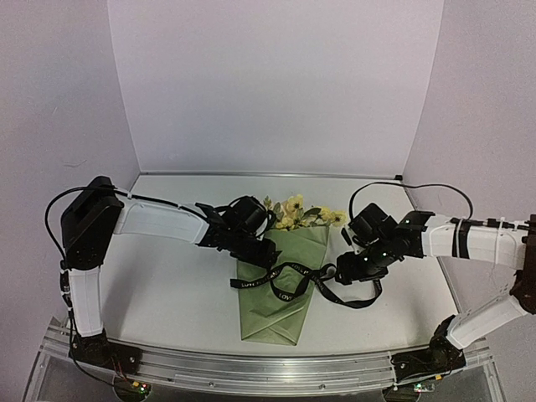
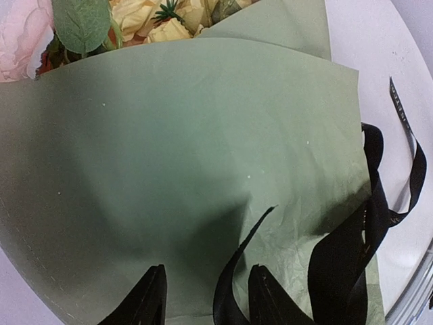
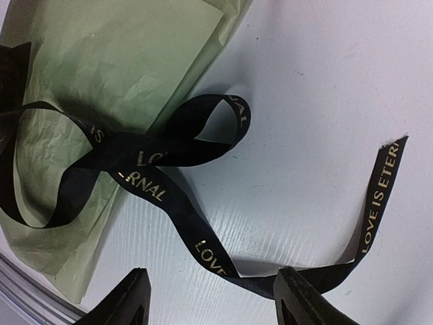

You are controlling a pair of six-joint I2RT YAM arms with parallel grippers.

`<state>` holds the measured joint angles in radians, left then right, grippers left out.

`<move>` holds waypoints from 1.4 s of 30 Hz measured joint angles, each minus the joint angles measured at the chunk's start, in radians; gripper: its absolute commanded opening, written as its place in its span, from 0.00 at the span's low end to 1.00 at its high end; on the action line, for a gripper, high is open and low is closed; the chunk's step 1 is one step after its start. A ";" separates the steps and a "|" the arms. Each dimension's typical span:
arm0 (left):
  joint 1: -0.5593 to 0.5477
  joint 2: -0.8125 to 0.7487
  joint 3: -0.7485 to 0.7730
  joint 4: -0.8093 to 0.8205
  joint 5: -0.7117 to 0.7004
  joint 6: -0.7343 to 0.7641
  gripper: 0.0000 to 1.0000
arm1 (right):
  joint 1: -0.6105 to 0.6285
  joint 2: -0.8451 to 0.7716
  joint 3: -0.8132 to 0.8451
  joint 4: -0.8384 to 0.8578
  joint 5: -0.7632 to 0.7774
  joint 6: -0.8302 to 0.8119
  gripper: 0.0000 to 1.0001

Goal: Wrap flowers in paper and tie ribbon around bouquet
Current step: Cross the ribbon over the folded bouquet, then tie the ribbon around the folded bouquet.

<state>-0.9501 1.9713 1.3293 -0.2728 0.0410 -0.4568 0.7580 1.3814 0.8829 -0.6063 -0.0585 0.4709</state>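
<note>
Your left gripper (image 2: 206, 301) holds its jaws apart low over the paper (image 2: 169, 169), a strand of the ribbon (image 2: 226, 298) rising between them (unpinched, as far as the wrist view shows). Your right gripper (image 3: 213, 301) is spread too, with the ribbon brushing one finger at lower right. The bouquet (image 1: 276, 314) lies mid-frame from above, flowers (image 1: 293, 208) toward the top, ribbon looped across it.

The left arm (image 1: 159, 219) and right arm (image 1: 469, 239) bend inward toward each other, wrists tipped down, the left gripper (image 2: 206, 288) with fingers partly apart, the right gripper (image 3: 213, 291) spread wider, the two near but not touching.
</note>
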 measured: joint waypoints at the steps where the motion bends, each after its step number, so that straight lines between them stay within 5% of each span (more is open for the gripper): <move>1: 0.000 0.003 0.000 0.000 0.000 -0.006 0.34 | -0.001 0.006 0.000 0.007 -0.008 -0.008 0.66; 9: 0.000 0.013 0.002 0.002 -0.015 -0.046 0.01 | -0.018 0.072 0.000 0.056 -0.071 -0.068 0.68; 24: 0.062 -0.144 -0.010 0.002 -0.232 -0.103 0.00 | -0.024 0.138 -0.074 0.064 -0.103 -0.115 0.67; 34: 0.080 -0.233 -0.097 0.001 -0.290 -0.120 0.00 | -0.025 -0.070 -0.131 -0.092 0.193 0.149 0.72; 42: 0.090 -0.316 -0.182 0.010 -0.360 -0.157 0.00 | -0.057 0.041 -0.139 -0.116 0.245 0.359 0.70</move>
<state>-0.8597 1.6550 1.1475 -0.2628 -0.3191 -0.6136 0.7013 1.4227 0.7439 -0.7225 0.1864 0.8299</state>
